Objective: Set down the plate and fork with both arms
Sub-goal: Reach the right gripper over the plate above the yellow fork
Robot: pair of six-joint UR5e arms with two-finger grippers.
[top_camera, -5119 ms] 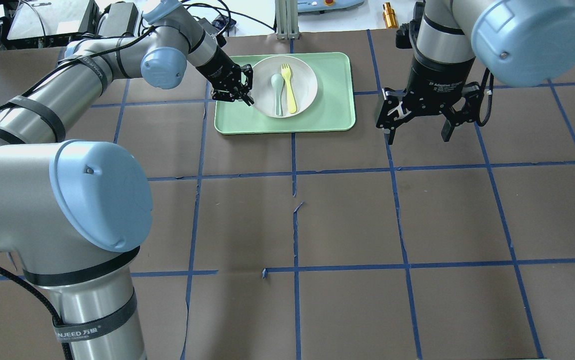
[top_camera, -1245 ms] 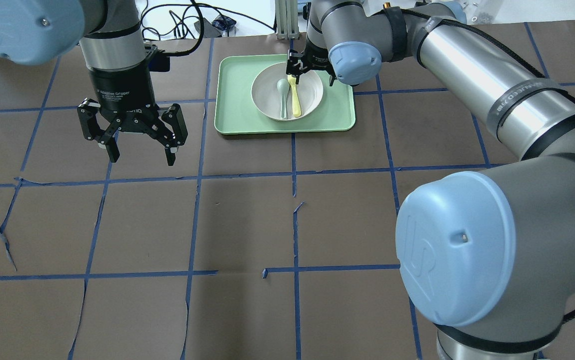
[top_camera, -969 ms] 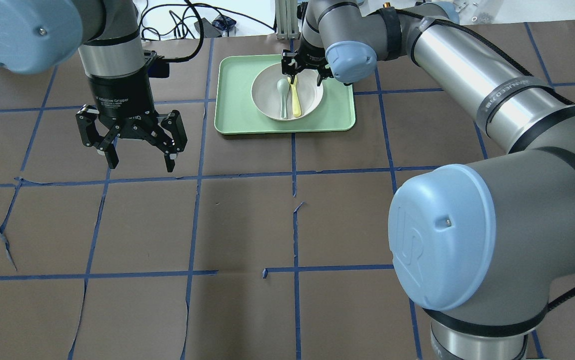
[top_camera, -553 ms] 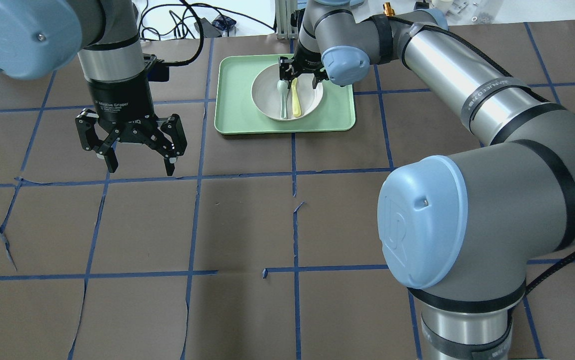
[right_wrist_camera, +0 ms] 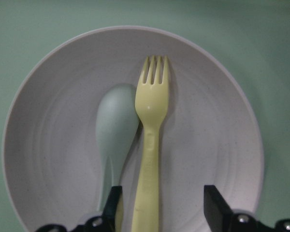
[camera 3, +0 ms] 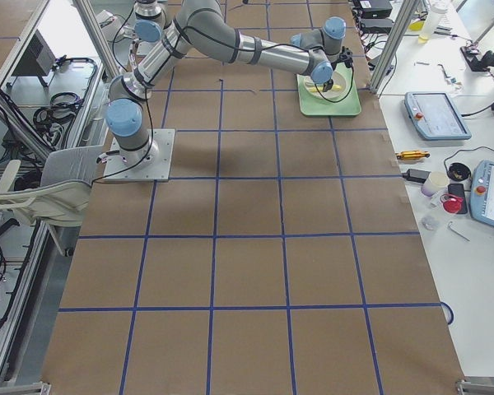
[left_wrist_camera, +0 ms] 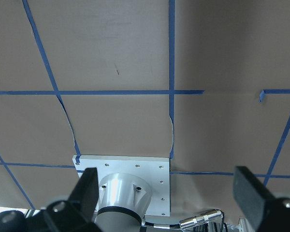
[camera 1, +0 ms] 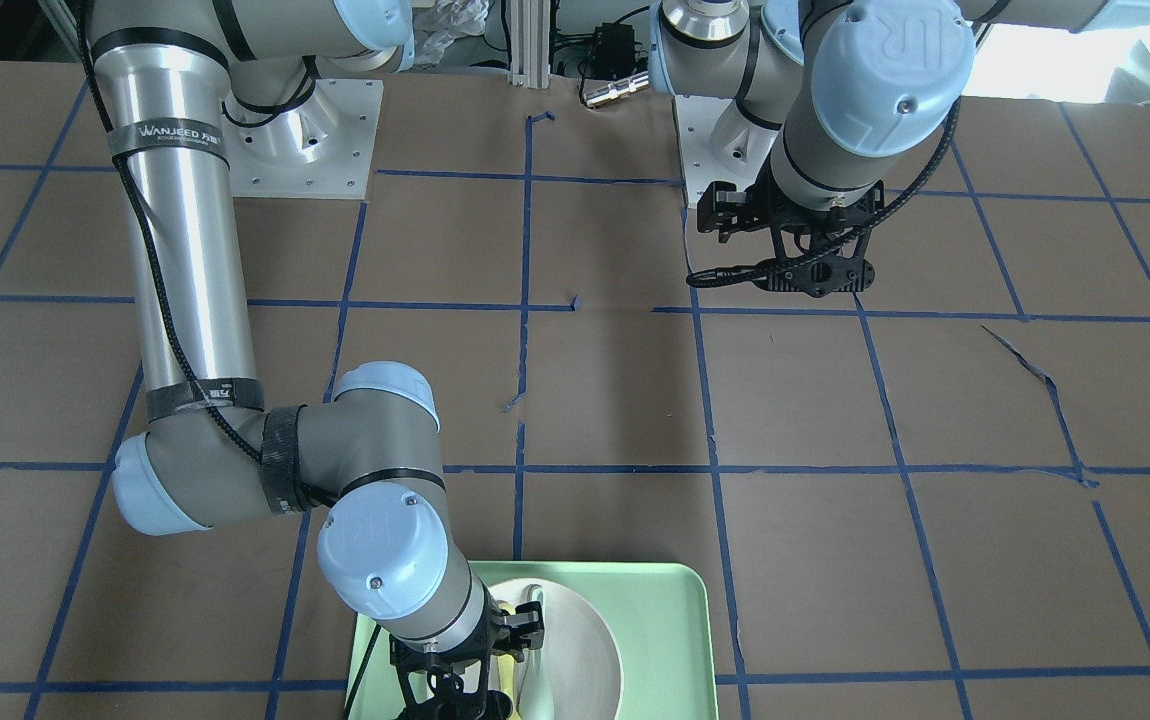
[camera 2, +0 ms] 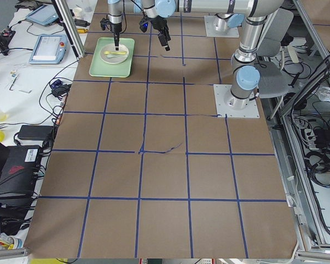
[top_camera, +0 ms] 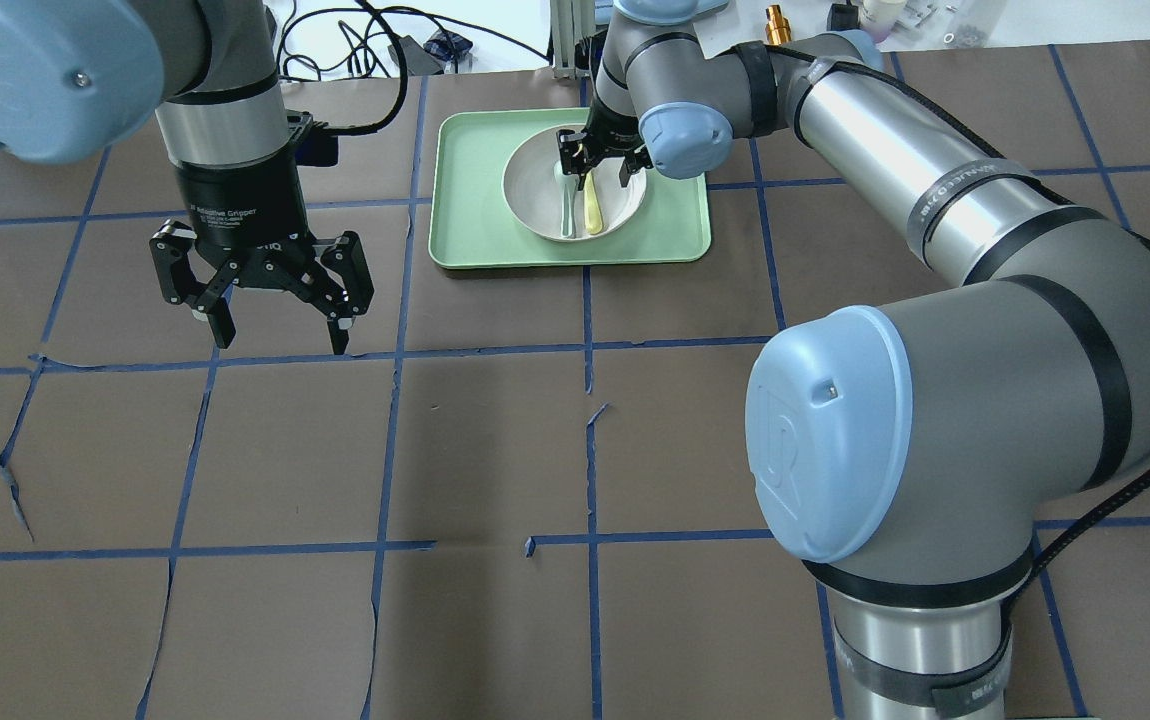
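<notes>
The white plate (top_camera: 535,190) sits on a mint-green tray (top_camera: 465,200) at the table's far side. A pale-yellow fork (top_camera: 592,205) and a grey-green spoon (top_camera: 565,210) lie side by side in it. My right gripper (top_camera: 600,170) hangs open low over the plate. In the right wrist view its fingers (right_wrist_camera: 215,205) stand on either side of the fork's handle (right_wrist_camera: 150,159), with the spoon (right_wrist_camera: 116,130) beside the left finger. My left gripper (top_camera: 275,335) is open and empty above the bare table, left of the tray.
The tray (camera 1: 675,620) lies at the table edge nearest the operators' side. A brass cylinder (top_camera: 778,25), an aluminium post (top_camera: 575,40) and cables lie beyond it. The brown table cover (top_camera: 495,450) has blue tape lines, torn in places.
My right gripper has come down and moved from the right of the tray to over the fork's handle. The left gripper has risen and opened. Plate, fork and spoon lie as before.
</notes>
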